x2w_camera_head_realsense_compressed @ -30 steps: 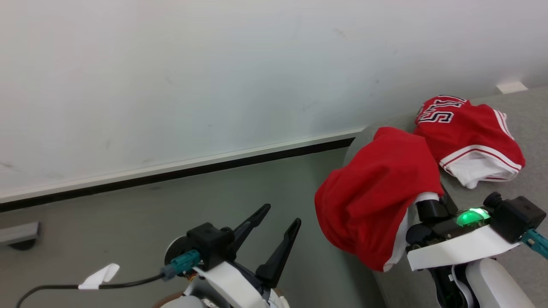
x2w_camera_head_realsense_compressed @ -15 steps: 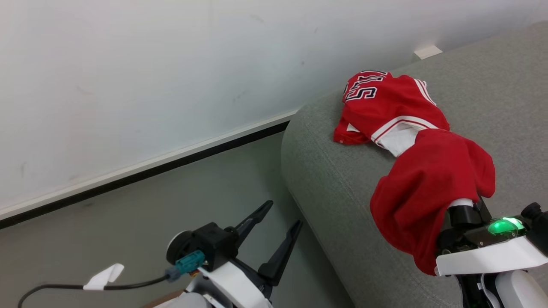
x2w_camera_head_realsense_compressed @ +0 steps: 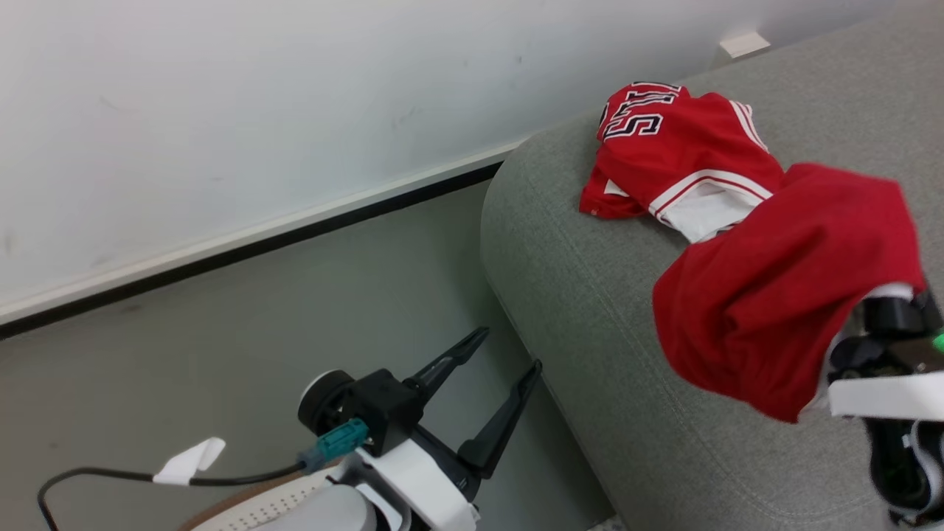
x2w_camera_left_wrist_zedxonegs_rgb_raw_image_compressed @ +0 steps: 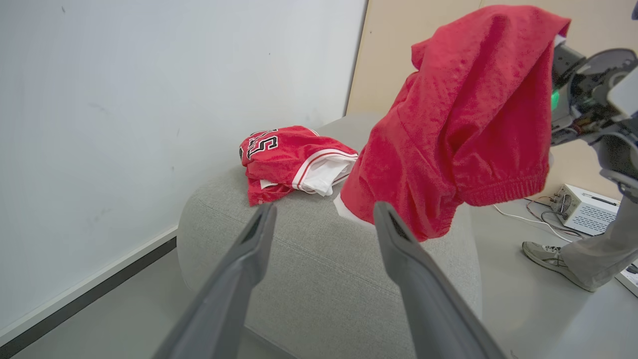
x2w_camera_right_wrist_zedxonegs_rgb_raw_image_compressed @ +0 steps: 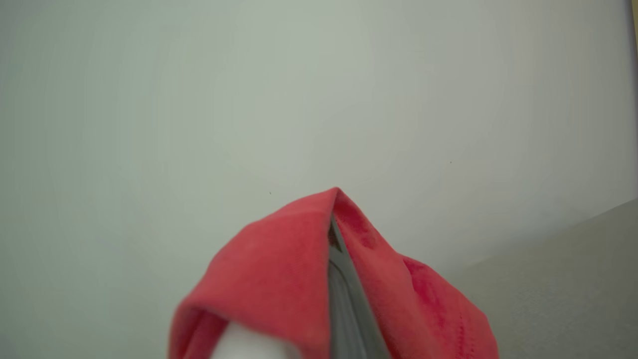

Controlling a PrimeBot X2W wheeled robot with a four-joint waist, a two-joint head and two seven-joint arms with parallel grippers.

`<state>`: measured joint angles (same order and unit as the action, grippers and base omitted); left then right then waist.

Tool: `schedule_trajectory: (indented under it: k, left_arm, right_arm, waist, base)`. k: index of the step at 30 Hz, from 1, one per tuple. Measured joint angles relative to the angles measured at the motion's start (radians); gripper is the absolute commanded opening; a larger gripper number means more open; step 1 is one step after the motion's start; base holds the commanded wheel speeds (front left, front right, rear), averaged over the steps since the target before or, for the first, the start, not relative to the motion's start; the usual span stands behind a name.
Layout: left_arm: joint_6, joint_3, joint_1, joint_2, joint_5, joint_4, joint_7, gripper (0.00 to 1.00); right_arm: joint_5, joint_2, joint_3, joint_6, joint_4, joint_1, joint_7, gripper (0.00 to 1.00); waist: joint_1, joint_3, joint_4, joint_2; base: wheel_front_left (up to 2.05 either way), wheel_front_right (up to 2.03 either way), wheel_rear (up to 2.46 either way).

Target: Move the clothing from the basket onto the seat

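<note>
Left gripper (x2w_camera_head_realsense_compressed: 510,348) was wide open and empty over the floor, just left of the seat (x2w_camera_head_realsense_compressed: 590,295), with the basket (x2w_camera_head_realsense_compressed: 258,507) rim under its wrist. Jersey (x2w_camera_head_realsense_compressed: 678,155) lay crumpled on the seat's rounded end. Right gripper (x2w_camera_right_wrist_zedxonegs_rgb_raw_image_compressed: 333,234) was closed, pinching the red garment (x2w_camera_head_realsense_compressed: 782,280), which draped over its fingers above the seat, beside the jersey.

White wall (x2w_camera_head_realsense_compressed: 221,110), grey floor (x2w_camera_head_realsense_compressed: 221,332), person's shoe (x2w_camera_left_wrist_zedxonegs_rgb_raw_image_compressed: 543,252).

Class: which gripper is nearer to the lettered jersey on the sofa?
Right. The right gripper, shut on a plain red garment, hangs over the sofa beside the jersey; the left gripper stands open off the sofa's end, above the floor.
</note>
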<state>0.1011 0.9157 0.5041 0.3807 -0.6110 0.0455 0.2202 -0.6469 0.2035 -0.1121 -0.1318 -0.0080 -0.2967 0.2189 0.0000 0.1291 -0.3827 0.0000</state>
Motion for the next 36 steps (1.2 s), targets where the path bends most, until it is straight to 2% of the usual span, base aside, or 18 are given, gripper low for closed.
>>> schedule_trajectory:
  k: [5, 12, 17, 20, 26, 29, 32, 36]
  left_arm:
    - [-0.013, 0.007, 0.041, 0.013, 0.029, -0.021, -0.012, 1.00]
    - [-0.031, 0.007, 0.123, 0.029, 0.057, -0.044, -0.045, 1.00]
    - [-0.041, 0.007, 0.177, 0.015, 0.068, -0.047, -0.055, 1.00]
    - [-0.048, 0.007, 0.205, 0.005, 0.080, -0.047, -0.056, 1.00]
    - [-0.048, -0.006, 0.238, 0.008, 0.086, -0.028, -0.052, 1.00]
    - [-0.039, -0.018, 0.247, 0.008, 0.085, -0.025, -0.049, 1.00]
    - [-0.031, -0.033, 0.246, 0.011, 0.081, -0.019, -0.037, 1.00]
    - [-0.014, -0.062, 0.246, 0.019, 0.072, -0.007, -0.016, 1.00]
  right_arm:
    - [0.009, 0.009, 0.113, 0.000, -0.010, -0.123, -0.065, 0.00]
    - [0.067, 0.060, 0.269, 0.000, -0.008, -0.307, -0.170, 0.00]
    - [0.120, 0.101, 0.408, 0.000, -0.018, -0.409, -0.230, 0.00]
    - [0.154, 0.136, 0.485, 0.000, 0.026, -0.465, -0.258, 0.00]
    - [0.244, 0.235, 0.565, 0.000, 0.233, -0.575, -0.280, 0.00]
    - [0.300, 0.287, 0.551, 0.000, 0.361, -0.612, -0.322, 0.00]
    - [0.344, 0.302, 0.483, 0.000, 0.511, -0.614, -0.431, 0.00]
    - [0.374, 0.297, 0.457, 0.000, 0.700, -0.602, -0.584, 0.02]
  waist:
    - [0.0000, 0.065, 0.018, 0.0001]
    - [0.0001, 0.196, 0.052, 0.0000]
    - [0.0002, 0.297, 0.089, 0.0000]
    - [0.0002, 0.352, 0.118, 0.0000]
    - [0.0002, 0.446, 0.183, 0.0000]
    - [0.0002, 0.482, 0.212, 0.0000]
    - [0.0002, 0.507, 0.235, 0.0000]
    - [0.0002, 0.511, 0.249, 0.0000]
  base:
    - [0.00, 0.00, 0.00]
    - [0.00, 0.00, 0.00]
    - [0.00, 0.00, 0.00]
    - [0.00, 0.00, 0.00]
    - [0.00, 0.00, 0.00]
    - [0.00, 0.00, 0.00]
    - [0.00, 0.00, 0.00]
    - [0.00, 0.00, 0.00]
